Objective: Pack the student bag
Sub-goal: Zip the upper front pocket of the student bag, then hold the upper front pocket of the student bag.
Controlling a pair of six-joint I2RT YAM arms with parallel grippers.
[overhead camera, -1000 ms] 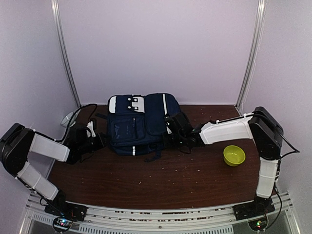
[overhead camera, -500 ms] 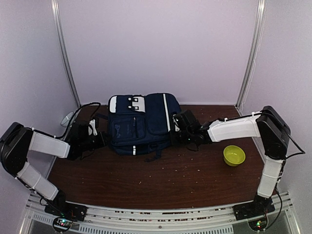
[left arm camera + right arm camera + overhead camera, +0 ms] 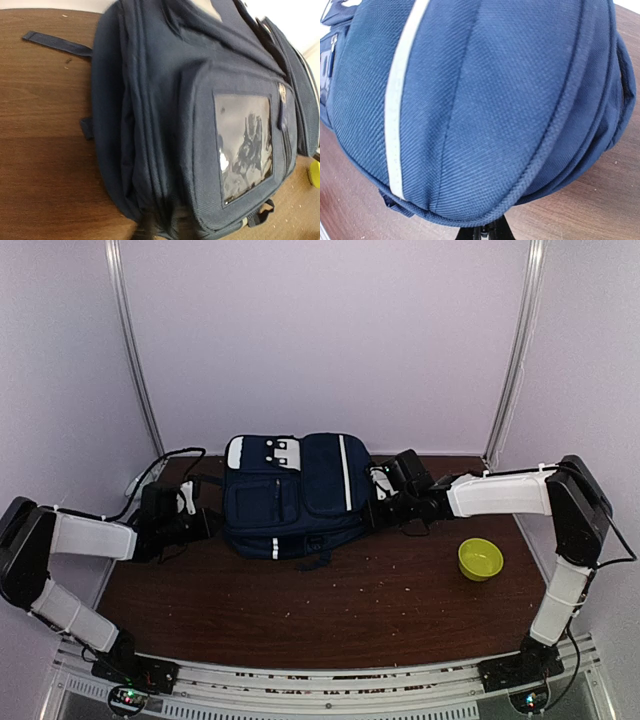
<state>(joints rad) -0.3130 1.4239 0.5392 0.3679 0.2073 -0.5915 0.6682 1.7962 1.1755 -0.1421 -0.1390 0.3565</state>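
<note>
Student bag (image 3: pixel 290 495) lies flat on the table (image 3: pixel 330 610), between both claws. Right gripper (image 3: pixel 487 232) is clenched at the bag's right seam. Left gripper (image 3: pixel 200 522) is at the bag's left side, slightly open. Risk: your thin fabric pinch slips, or you drag the bag into the bowl (image 3: pixel 480 558) to its right.

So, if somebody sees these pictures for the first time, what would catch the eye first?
The navy student bag lies flat at the back middle of the brown table, by far the biggest thing. The left arm and right arm reach to its two sides. A small yellow-green bowl stands apart, near the right edge.
</note>
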